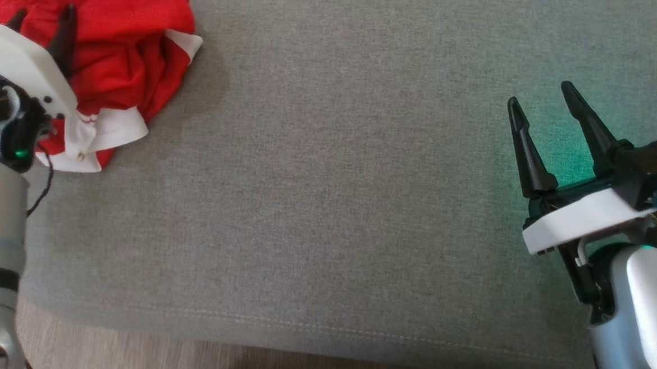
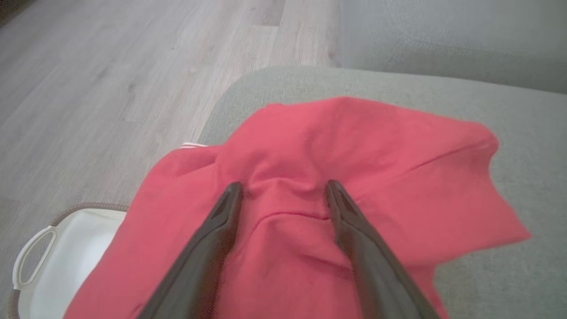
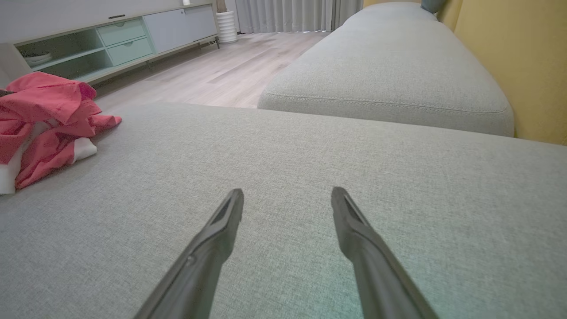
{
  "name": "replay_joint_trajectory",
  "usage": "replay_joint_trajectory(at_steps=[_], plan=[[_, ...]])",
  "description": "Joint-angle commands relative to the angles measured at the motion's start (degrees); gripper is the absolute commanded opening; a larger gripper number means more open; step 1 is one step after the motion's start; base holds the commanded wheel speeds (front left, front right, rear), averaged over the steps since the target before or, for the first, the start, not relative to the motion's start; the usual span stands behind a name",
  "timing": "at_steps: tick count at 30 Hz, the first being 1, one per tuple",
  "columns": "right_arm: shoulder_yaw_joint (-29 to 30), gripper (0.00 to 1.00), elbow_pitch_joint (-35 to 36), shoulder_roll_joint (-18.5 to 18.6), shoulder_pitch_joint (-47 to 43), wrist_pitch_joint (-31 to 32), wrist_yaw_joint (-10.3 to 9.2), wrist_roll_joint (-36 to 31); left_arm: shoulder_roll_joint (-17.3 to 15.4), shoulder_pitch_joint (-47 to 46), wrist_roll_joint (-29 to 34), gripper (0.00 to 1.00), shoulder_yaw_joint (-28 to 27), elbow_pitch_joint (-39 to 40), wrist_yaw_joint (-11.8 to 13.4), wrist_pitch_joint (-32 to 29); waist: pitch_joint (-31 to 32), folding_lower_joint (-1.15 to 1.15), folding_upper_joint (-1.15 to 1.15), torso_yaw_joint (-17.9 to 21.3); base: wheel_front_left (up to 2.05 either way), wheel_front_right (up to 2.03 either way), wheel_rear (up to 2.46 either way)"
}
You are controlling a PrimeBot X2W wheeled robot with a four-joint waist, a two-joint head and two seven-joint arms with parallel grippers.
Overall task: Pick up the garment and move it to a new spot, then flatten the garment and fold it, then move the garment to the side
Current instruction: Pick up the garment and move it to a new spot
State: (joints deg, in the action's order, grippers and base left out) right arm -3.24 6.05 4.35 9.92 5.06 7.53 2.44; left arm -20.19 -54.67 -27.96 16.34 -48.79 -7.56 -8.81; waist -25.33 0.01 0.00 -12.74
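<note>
Red garment [image 1: 125,66] bunched at far-L corner of grey sofa [image 1: 334,178]. L fingers [image 2: 208,248] spread wide, tips on cloth, no grip. R fingers [image 3: 376,266] wide, empty, over seat. Wood floor [image 2: 110,88], white basket [image 2: 71,248], cabinet [image 3: 133,40], yellow wall [image 3: 522,57].

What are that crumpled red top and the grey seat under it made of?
The crumpled red garment with white trim looks like soft matte knit, perhaps cotton: it bunches in limp folds. The grey seat cushion seems coarse woven upholstery fabric: visible weave, stitched seam along its edge.
</note>
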Motion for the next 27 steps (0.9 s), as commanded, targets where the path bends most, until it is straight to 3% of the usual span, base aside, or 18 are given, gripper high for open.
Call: replay_joint_trajectory(at_steps=[1,5,6,7,10,18,27], plan=[[-1.25,1.00,2.35,0.11,0.64,0.17,-0.04,-0.27,-4.80,-3.14,-0.82,1.00,-0.31,-0.28,0.08,-1.80,-0.38,-0.01,0.00,0.16,0.00,0.00,0.00],[-1.22,1.00,2.64,0.16,0.53,0.37,-0.04,-0.36,-5.97,-5.17,-1.80,1.00,2.41,-4.07,0.08,-5.68,-0.92,-0.01,0.00,0.18,0.00,0.00,0.00],[-1.27,1.00,2.67,0.15,0.59,0.44,-0.04,-0.40,-5.87,-5.52,-2.12,0.92,3.20,-4.75,0.08,-6.86,-0.98,-0.01,0.00,0.19,0.00,0.00,0.00],[-1.35,1.00,2.70,0.13,0.68,0.52,-0.04,-0.36,-5.90,-5.91,-2.43,0.00,3.88,-5.12,0.08,-7.47,-1.06,-0.01,0.00,0.20,0.00,0.00,0.00],[-1.43,1.00,2.86,0.05,0.92,0.71,-0.04,-0.26,-6.09,-6.98,-2.49,0.00,5.57,-5.48,0.08,-6.71,-1.11,-0.01,0.00,0.16,0.00,0.00,0.00],[-0.81,1.00,2.19,-0.27,0.28,0.23,-0.04,0.31,-6.69,-10.02,-1.09,0.00,4.49,-4.30,1.52,7.89,1.86,-0.01,0.00,0.20,0.00,0.00,0.00],[-0.56,1.00,0.95,-0.99,-0.95,-1.43,-0.04,1.71,-6.46,-9.08,-1.43,0.00,2.65,0.83,3.81,18.33,7.83,-0.01,0.00,1.52,0.00,0.00,0.00]])
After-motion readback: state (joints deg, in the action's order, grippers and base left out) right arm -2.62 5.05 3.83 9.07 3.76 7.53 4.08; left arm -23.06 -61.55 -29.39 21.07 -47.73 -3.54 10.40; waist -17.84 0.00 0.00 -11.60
